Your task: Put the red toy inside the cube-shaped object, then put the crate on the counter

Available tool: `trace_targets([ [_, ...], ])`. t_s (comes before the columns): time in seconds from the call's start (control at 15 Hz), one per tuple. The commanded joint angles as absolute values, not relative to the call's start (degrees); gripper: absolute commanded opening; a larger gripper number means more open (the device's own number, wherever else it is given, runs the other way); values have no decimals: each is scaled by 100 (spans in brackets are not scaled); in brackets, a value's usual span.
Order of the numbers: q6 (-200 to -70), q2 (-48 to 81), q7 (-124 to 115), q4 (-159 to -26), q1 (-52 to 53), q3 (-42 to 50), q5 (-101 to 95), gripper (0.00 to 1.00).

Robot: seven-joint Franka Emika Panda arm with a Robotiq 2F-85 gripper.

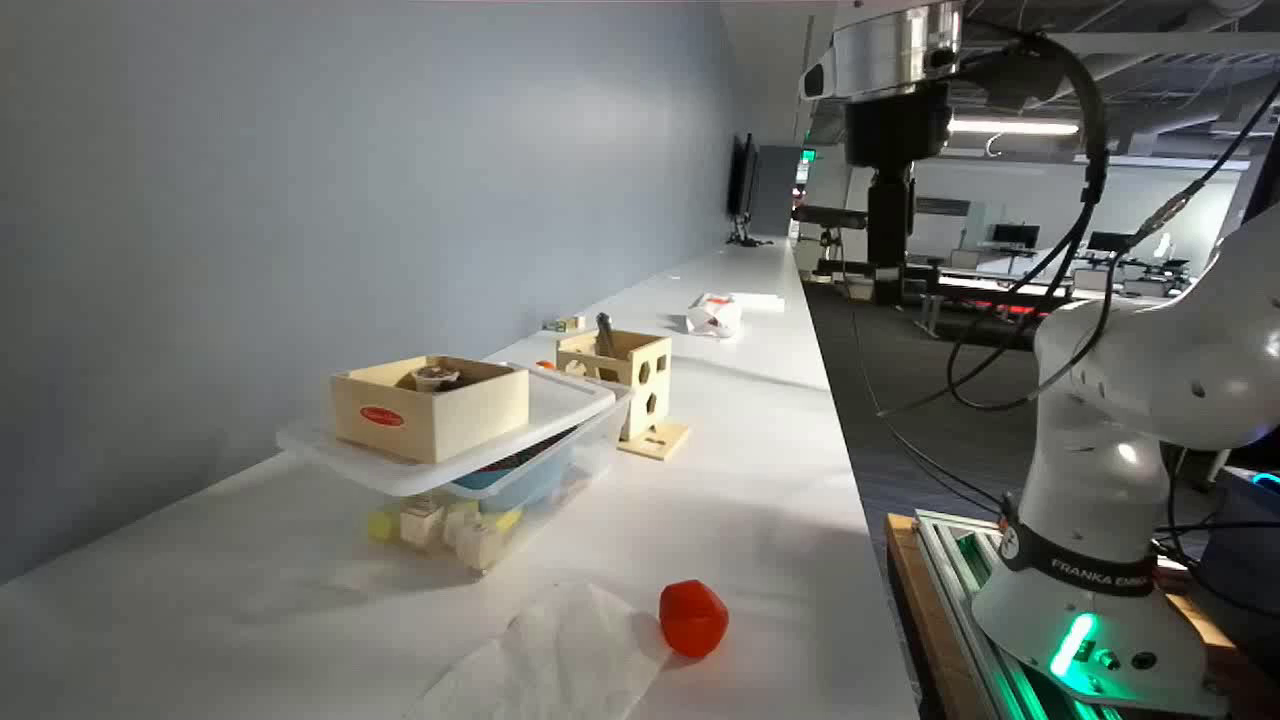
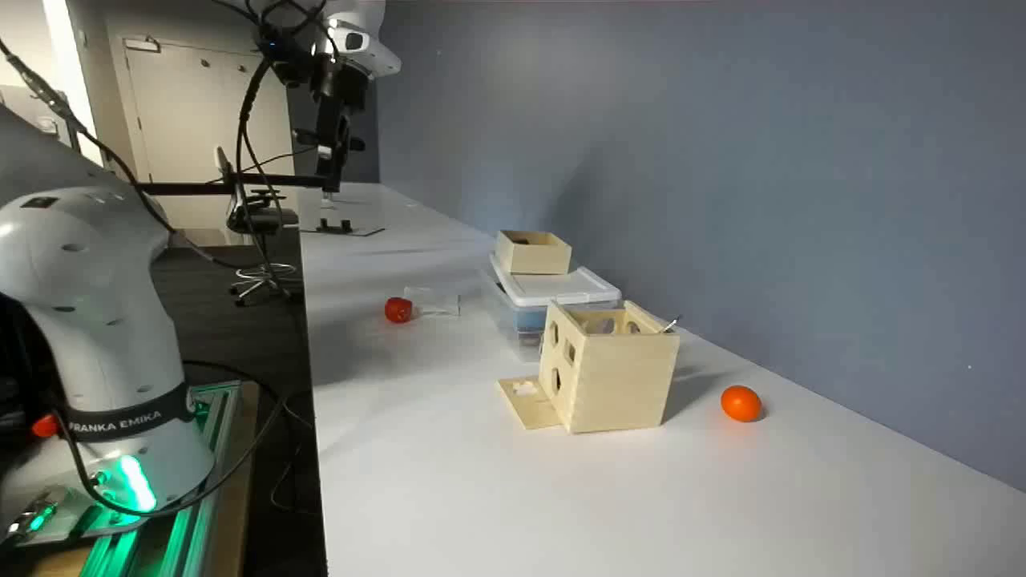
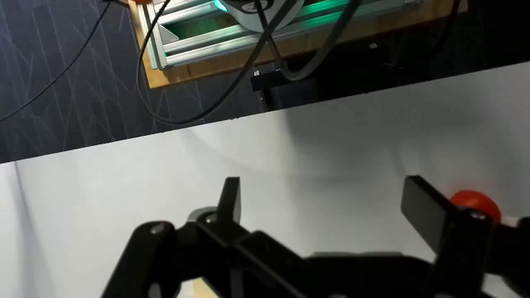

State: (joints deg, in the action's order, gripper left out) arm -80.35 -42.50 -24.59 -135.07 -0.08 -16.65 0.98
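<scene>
Toy (image 1: 693, 618), red and many-sided, lies on the white bench (image 1: 770, 500), nearer the open edge than the wall (image 1: 350, 150) and well apart from the cube (image 2: 617, 385), in both exterior views. Going by the toy in an exterior view, a thin whitish sheet (image 1: 565, 655) lies just beside it, between eight and nine o'clock; whether they touch I cannot tell. A clear bin (image 1: 560, 485) stands between ten and eleven o'clock, and on its white lid (image 1: 565, 405), at ten o'clock, sits the open wooden crate (image 1: 432, 420) with a small round thing (image 1: 436, 378) inside. The cube stands between eleven and twelve o'clock, upright, open at the top, holes cut in its sides and a flat board (image 2: 531, 407) at its foot. In an exterior view an orange ball (image 2: 741, 403) lies near the cube, between three and four o'clock from it. The claw (image 3: 323, 186) hangs high over the bench, its fingers (image 3: 422, 211) wide apart, bench showing between them; in the wrist view the toy lies at three o'clock from that gap, partly hidden behind a finger.
</scene>
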Motion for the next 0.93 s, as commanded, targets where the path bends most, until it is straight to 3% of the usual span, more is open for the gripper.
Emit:
trace_targets([
  [0.0, -8027, -4229, -2500, -13497, 69, -1612, 67, 100],
  [0.87, -10149, -3001, -1272, -13474, 962, -1521, 1036, 100],
])
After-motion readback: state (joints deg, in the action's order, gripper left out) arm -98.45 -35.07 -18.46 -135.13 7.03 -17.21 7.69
